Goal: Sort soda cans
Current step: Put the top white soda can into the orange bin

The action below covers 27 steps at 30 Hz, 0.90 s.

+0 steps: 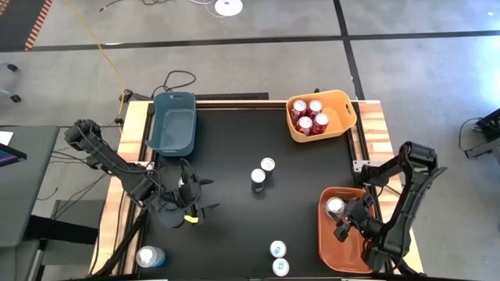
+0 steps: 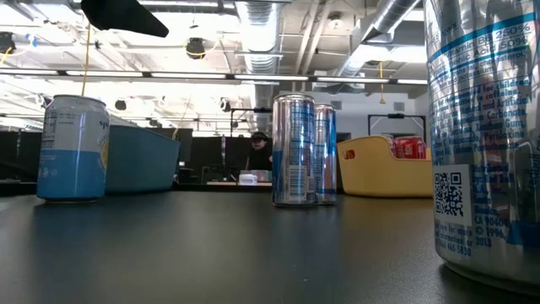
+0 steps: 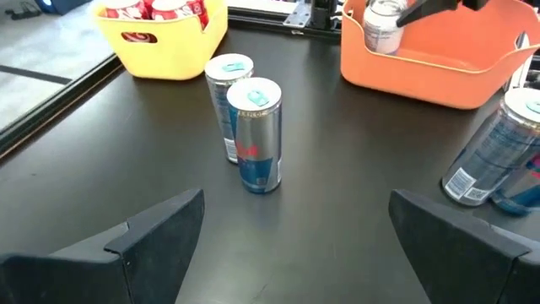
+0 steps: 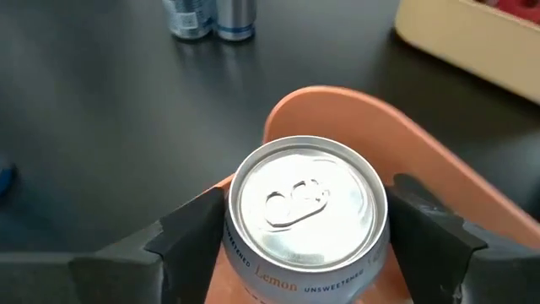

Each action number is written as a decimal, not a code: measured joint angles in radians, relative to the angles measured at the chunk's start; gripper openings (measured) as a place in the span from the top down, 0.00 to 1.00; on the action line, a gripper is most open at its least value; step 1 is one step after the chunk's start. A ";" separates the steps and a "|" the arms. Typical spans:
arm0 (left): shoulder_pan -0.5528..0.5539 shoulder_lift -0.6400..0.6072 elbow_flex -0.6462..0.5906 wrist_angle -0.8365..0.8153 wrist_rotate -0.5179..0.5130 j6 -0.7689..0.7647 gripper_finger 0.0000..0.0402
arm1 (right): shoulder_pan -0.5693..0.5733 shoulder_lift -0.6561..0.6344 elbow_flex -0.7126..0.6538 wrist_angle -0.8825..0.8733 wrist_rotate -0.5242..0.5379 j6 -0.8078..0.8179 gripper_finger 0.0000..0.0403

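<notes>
A silver-topped soda can (image 4: 304,203) stands upright in the orange bin (image 4: 354,105) at the table's right, also seen in the high view (image 1: 335,207). My right gripper (image 4: 308,232) is closed on that can, with one finger on either side of its upper wall. My left gripper (image 3: 295,253) hangs open over the table's left part (image 1: 201,195) with nothing between its fingers. It faces two blue-and-silver cans (image 3: 253,135) that stand at the table's middle (image 1: 262,171). My right gripper comes at the can slanting down from the near right. One finger (image 4: 198,228) stands right against the can's side below the rim. The other finger (image 4: 426,224) is also right against the can's side. The can rests on the bin's floor.
A yellow bin (image 1: 344,117) with several red cans stands at the far right and a blue bin (image 1: 173,123) at the far left. Two cans (image 1: 279,257) stand at the near edge and a pale blue one (image 1: 150,257) at the near left.
</notes>
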 joint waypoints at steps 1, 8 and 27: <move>0.000 0.000 0.000 0.000 0.001 0.006 0.07 | 0.000 0.000 0.000 -0.009 -0.003 0.008 0.18; 0.002 0.008 0.000 0.002 0.039 0.025 0.07 | -0.001 -0.003 0.000 -0.043 -0.014 0.021 0.15; 0.001 -0.009 0.002 -0.337 0.177 -0.335 0.07 | -0.093 -0.175 0.026 -0.064 0.578 -0.075 0.17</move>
